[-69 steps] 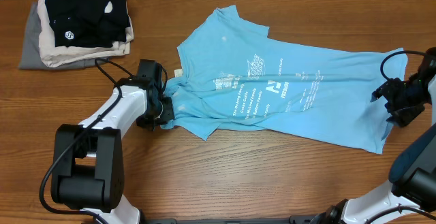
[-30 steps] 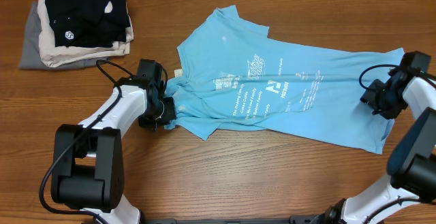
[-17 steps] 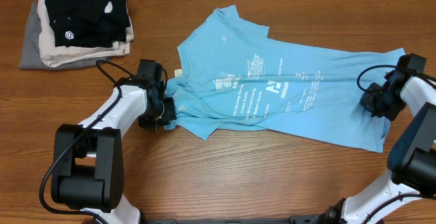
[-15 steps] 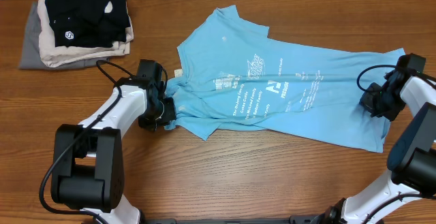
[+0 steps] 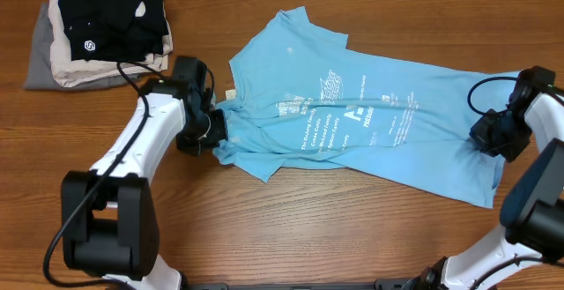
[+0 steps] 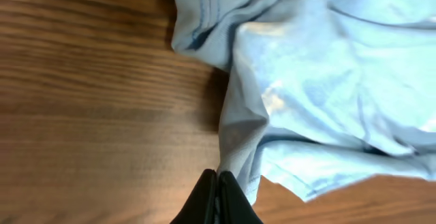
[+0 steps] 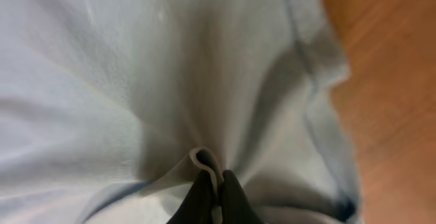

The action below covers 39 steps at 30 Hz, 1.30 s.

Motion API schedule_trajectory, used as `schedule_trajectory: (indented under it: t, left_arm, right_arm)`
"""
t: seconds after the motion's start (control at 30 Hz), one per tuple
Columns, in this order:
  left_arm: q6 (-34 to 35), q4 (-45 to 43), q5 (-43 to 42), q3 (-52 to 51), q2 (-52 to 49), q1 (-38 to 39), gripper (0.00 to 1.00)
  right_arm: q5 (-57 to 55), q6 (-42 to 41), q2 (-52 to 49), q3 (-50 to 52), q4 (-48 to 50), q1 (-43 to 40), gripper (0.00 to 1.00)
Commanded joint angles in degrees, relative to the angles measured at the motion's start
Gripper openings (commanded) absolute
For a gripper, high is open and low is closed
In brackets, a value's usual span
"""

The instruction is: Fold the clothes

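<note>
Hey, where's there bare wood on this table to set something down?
Bare table runs along the front, between the T-shirt and the near edge. Another patch lies at the back, between the folded pile and the shirt's sleeve. Crowded: the shirt's ends, where the left gripper and right gripper pinch it.

The light blue T-shirt lies spread on the wooden surface, white print facing up, neck end toward the left. The left gripper is at the bunched cloth near the neck, and the right gripper is on the hem end. A pile of folded garments, black on top, lies at upper left, well apart.
</note>
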State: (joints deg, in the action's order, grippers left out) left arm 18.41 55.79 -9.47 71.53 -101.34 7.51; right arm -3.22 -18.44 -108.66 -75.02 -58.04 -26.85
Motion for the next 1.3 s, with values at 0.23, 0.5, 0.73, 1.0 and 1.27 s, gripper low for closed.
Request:
schedule_trajectory:
  t: [0.23, 0.5, 0.73, 1.0, 1.27]
  left_arm:
    - [-0.63, 3.45, -1.09, 3.19, 11.58, 0.44, 0.04]
    - [-0.66, 4.04, -0.68, 4.50, 20.55, 0.46, 0.04]
    - [-0.92, 5.70, -0.66, 4.37, 19.43, 0.46, 0.04]
    - [-1.75, 5.49, -0.66, 4.37, 19.23, 0.46, 0.04]
    - [-2.14, 5.35, -0.63, 4.37, 19.23, 0.44, 0.04]
  right_arm:
    - [-1.07, -4.15, 10.47, -1.90, -6.80, 0.11, 0.04]
    - [-1.05, -4.13, 12.92, -1.88, -10.25, 0.11, 0.12]
    - [0.42, -4.11, 12.87, -1.88, -11.17, 0.11, 0.21]
    - [2.49, -4.15, 12.87, -1.88, -12.35, 0.11, 0.04]
    - [5.88, -4.04, 13.90, -1.88, -11.26, 0.11, 0.04]
